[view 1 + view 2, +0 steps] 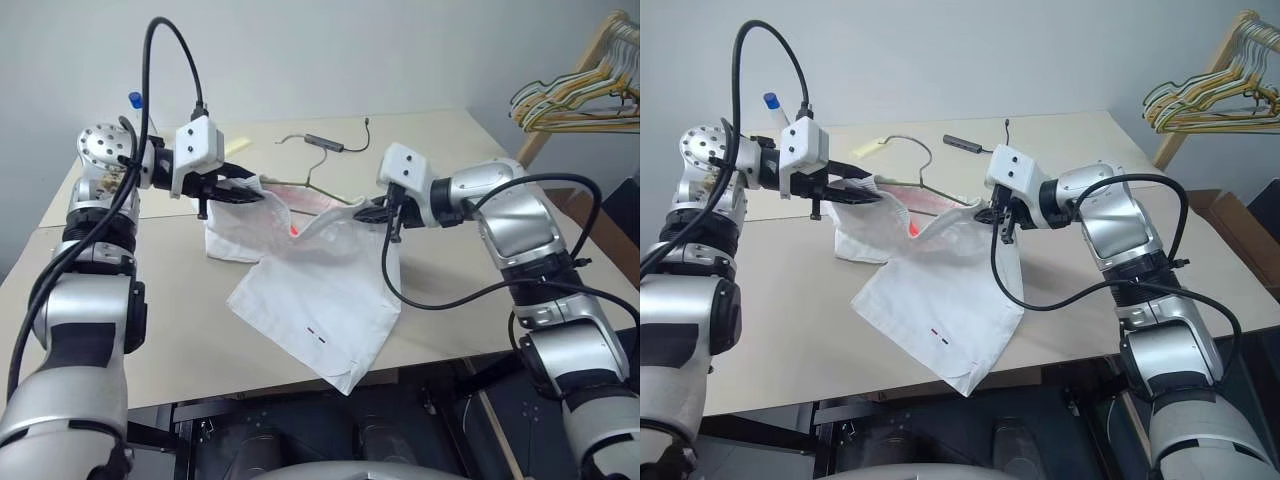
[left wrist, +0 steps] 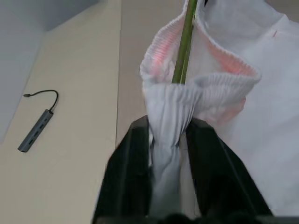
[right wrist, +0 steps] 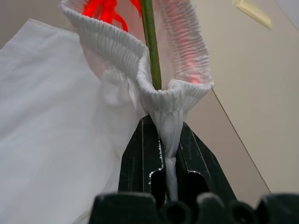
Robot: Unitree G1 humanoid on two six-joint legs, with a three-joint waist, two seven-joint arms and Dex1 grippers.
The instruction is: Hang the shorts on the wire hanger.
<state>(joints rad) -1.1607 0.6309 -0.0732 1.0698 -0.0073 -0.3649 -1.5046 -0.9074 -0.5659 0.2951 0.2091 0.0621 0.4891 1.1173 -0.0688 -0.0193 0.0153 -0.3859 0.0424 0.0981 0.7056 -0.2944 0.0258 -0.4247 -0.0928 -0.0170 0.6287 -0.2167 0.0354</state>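
Both grippers pinch the shorts' waistband, with the hanger wire threaded through it.

Head view: the left gripper [image 1: 232, 190] and the right gripper [image 1: 385, 212] each grip one end of the waistband of the shorts [image 1: 315, 300], lifting it above the table [image 1: 180, 340]; the legs trail down onto the table and over its front edge. The hanger [image 1: 318, 175] pokes out behind the waistband, its hook toward a grey hub [image 1: 325, 143]. Left wrist view: black fingers [image 2: 126, 182] sit partly apart, with bunched waistband between them and the wire running into the opening. Right wrist view: fingers [image 3: 140, 163] are clamped tight on gathered elastic beside the wire.
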